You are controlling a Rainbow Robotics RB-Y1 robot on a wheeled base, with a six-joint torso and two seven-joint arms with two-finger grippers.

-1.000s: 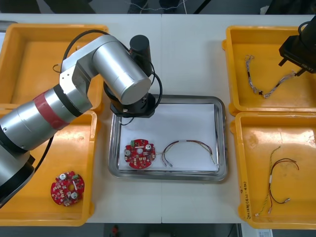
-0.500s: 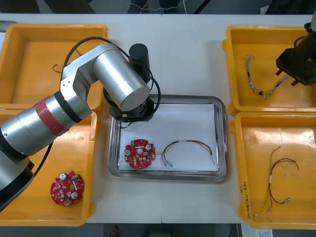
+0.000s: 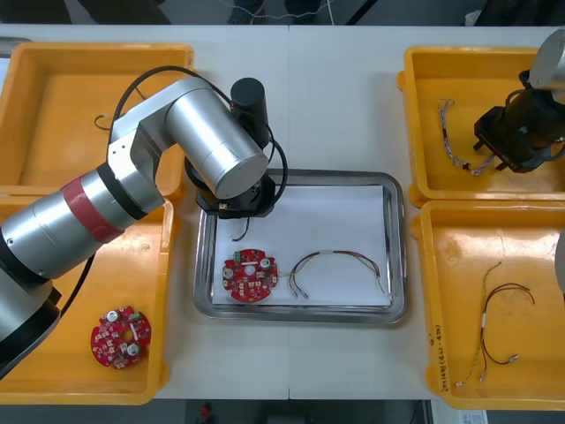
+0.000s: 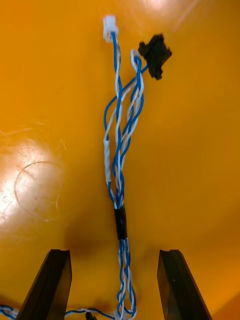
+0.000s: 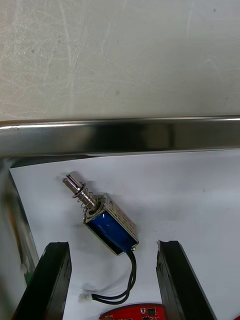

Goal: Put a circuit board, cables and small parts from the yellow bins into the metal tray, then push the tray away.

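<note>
Fingers of our right hand (image 4: 114,251) stand apart astride the blue-white cable (image 4: 120,165) in its yellow bin (image 4: 200,150); our left hand (image 5: 114,244), likewise spread, hovers over the small metal part (image 5: 107,227) in the metal tray (image 5: 120,136).

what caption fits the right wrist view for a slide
Open right hand straddling a twisted blue and white cable in a yellow bin

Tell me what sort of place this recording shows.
Probably an electronics kitting bench: yellow bins flank a metal tray holding a red circuit board. The open left gripper hovers over a small metal part in it; the open right gripper over a blue and white cable.
</note>
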